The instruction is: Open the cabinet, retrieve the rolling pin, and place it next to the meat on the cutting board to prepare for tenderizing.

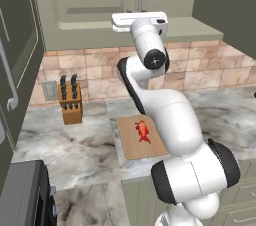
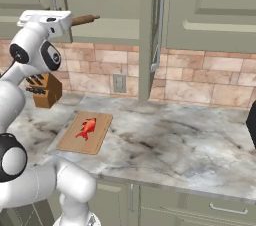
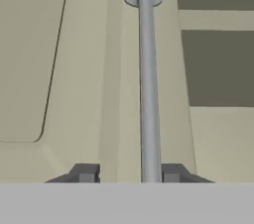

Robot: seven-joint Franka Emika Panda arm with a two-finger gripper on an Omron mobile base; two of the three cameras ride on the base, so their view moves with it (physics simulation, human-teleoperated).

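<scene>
Low in your hand view, the gripper (image 3: 128, 173) straddles the steel bar handle (image 3: 147, 84): one finger tip (image 3: 85, 173) stands off to the left, the other tip (image 3: 171, 172) sits just right of the bar. Jaws are partly spread around the handle; you cannot tell whether they pinch it.

Lower centre of the left base view, the cutting board (image 1: 131, 144) lies on the marble counter (image 1: 75, 145) with the meat (image 1: 143, 131) on it. The knife block (image 1: 70, 101) stands behind, at left.

Top of the right base view: one cabinet (image 2: 210, 10) door (image 2: 146, 30) stands ajar, edge-on. The rolling pin (image 2: 82, 20) pokes out at upper left, beside the white hand.
</scene>
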